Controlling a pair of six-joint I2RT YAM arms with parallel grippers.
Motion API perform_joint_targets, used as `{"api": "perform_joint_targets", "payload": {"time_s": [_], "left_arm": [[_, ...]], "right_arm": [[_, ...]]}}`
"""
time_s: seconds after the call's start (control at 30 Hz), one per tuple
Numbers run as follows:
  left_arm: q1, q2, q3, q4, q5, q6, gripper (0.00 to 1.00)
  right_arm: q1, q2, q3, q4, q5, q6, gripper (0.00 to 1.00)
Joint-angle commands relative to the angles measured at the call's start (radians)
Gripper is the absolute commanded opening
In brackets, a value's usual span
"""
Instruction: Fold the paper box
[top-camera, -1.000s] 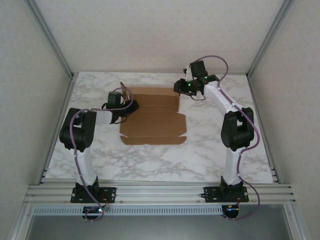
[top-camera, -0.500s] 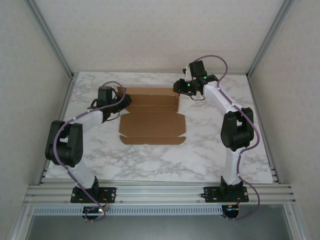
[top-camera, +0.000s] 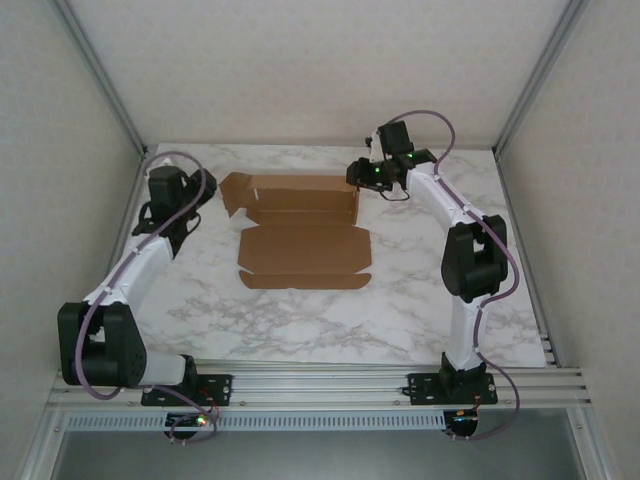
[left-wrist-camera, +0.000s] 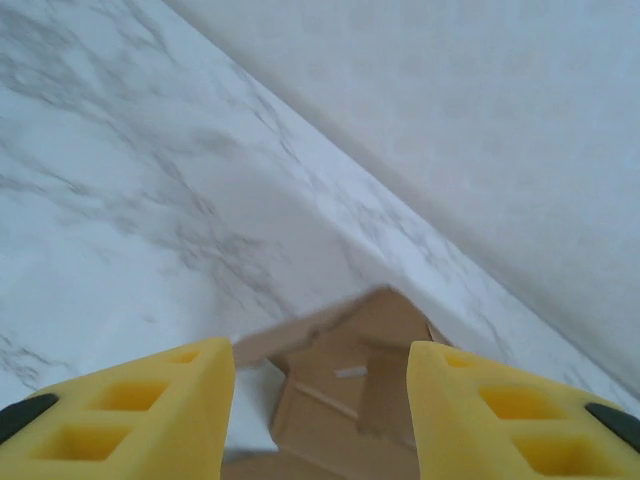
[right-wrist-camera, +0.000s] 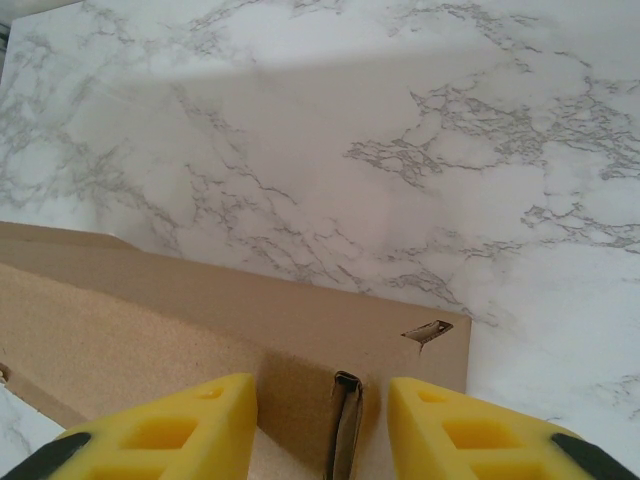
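Since a second ago the left arm has swung out from the paper box's left edge to the table's 9 o'clock margin. The left corner flap it stood against now splays outward. The right arm has not moved.

The box lies opened out past mid-table, its near flap flat and its far wall raised. It sits at 3 o'clock from the left gripper, whose jaws are spread and empty, well apart from the flap. At the box's 1 o'clock corner, the right gripper straddles an upright side flap, jaws apart, not pressing it.
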Motion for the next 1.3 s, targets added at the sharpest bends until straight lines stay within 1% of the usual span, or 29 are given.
{"api": "perform_joint_targets", "payload": {"time_s": [0.0,0.13,0.27,0.37,0.47,0.6,0.73,0.87,0.97,1.03,1.1,1.27], "left_arm": [[0.035,0.056,0.088,-0.001,-0.038,-0.032,0.50],[0.071,0.144,0.180,0.001,-0.030,-0.051,0.50],[0.121,0.251,0.267,0.015,0.004,-0.076,0.50],[0.151,0.335,0.333,0.029,0.073,-0.076,0.51],[0.156,0.445,0.448,-0.044,0.110,-0.027,0.52],[0.157,0.553,0.536,-0.082,0.161,0.020,0.52],[0.162,0.614,0.571,-0.066,0.253,0.017,0.51],[0.161,0.667,0.618,-0.073,0.280,0.006,0.51],[0.152,0.723,0.677,-0.107,0.367,0.006,0.50],[0.129,0.733,0.673,-0.116,0.402,0.022,0.50],[0.105,0.720,0.633,-0.113,0.404,0.030,0.49],[0.085,0.627,0.415,0.038,0.456,-0.049,0.48]], "right_arm": [[0.018,0.010,0.002,-0.070,0.016,-0.029,0.40],[0.020,0.009,-0.001,-0.069,0.009,-0.031,0.40],[0.022,0.010,0.000,-0.068,0.002,-0.033,0.40],[0.025,0.008,0.000,-0.071,0.000,-0.037,0.40],[0.027,0.004,-0.003,-0.071,-0.001,-0.039,0.40],[0.027,-0.001,-0.008,-0.074,0.002,-0.045,0.40],[0.027,-0.004,-0.012,-0.074,0.005,-0.047,0.40],[0.028,-0.001,-0.012,-0.073,0.001,-0.043,0.40],[0.028,0.000,-0.012,-0.076,0.004,-0.041,0.40],[0.028,-0.002,-0.013,-0.077,0.008,-0.044,0.40],[0.028,-0.003,-0.015,-0.076,0.015,-0.047,0.40],[0.027,0.002,-0.017,-0.075,0.022,-0.049,0.40]]}}
